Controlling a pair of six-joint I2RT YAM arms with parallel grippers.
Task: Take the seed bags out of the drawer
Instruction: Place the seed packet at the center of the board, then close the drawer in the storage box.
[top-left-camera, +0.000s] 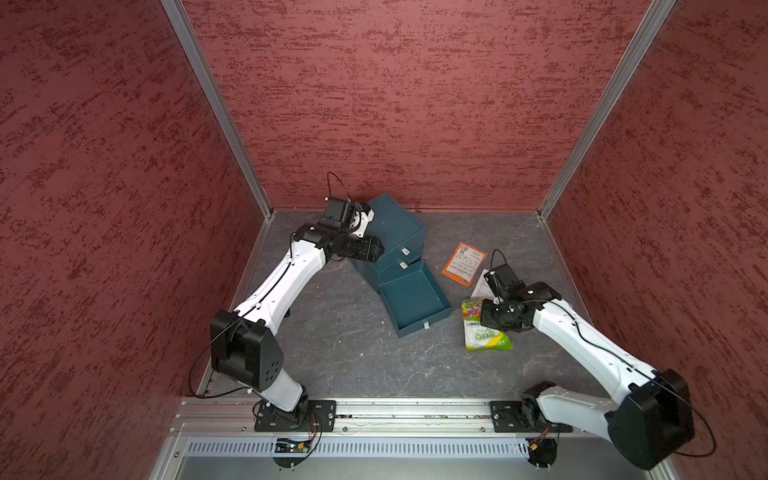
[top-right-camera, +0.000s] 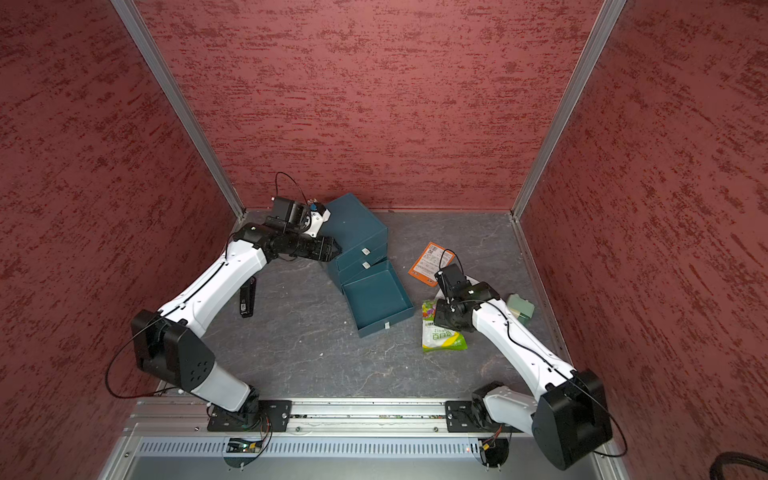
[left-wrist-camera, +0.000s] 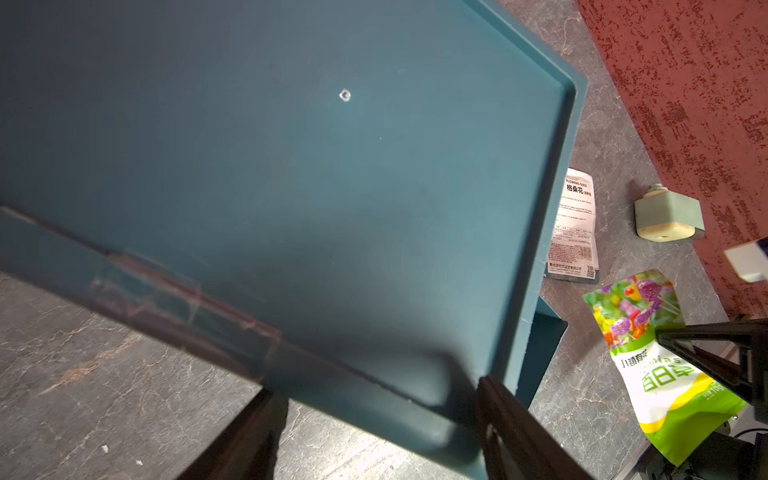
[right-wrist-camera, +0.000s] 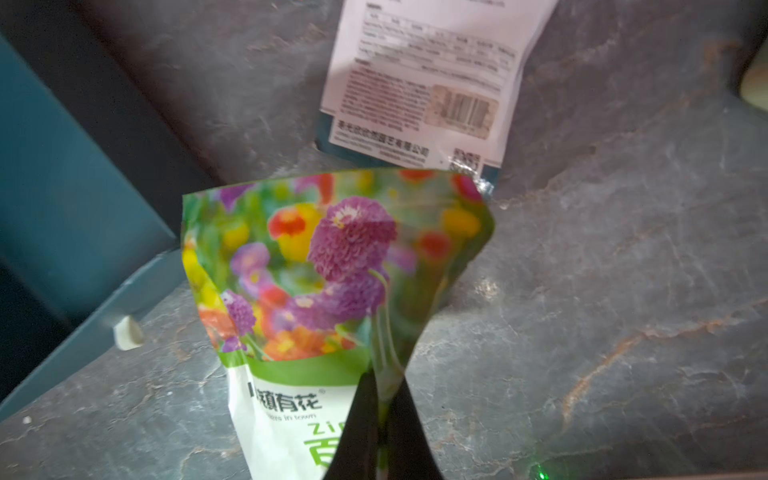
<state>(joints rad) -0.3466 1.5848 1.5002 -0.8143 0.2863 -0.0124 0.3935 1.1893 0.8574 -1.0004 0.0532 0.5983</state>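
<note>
Three are out of the empty open drawer (top-left-camera: 411, 297): the orange seed bag (top-left-camera: 464, 264), white seed bag (right-wrist-camera: 424, 75) and green seed bag (right-wrist-camera: 332, 266). The right gripper (right-wrist-camera: 380, 386) is pinched tight on a crease of the green one. The white bag lies just beyond its fingertips and the orange one farther out. The left gripper (left-wrist-camera: 378, 395) straddles the drawer cabinet's (left-wrist-camera: 332, 187) corner with its jaws apart; whether they press it I cannot tell. Such a narrow pinch on glossy film could slip, or a drag could shove the white bag.

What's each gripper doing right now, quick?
Left gripper: jaws astride the cabinet edge; gripping or not cannot be told.
Right gripper: shut on the green bag.
</note>
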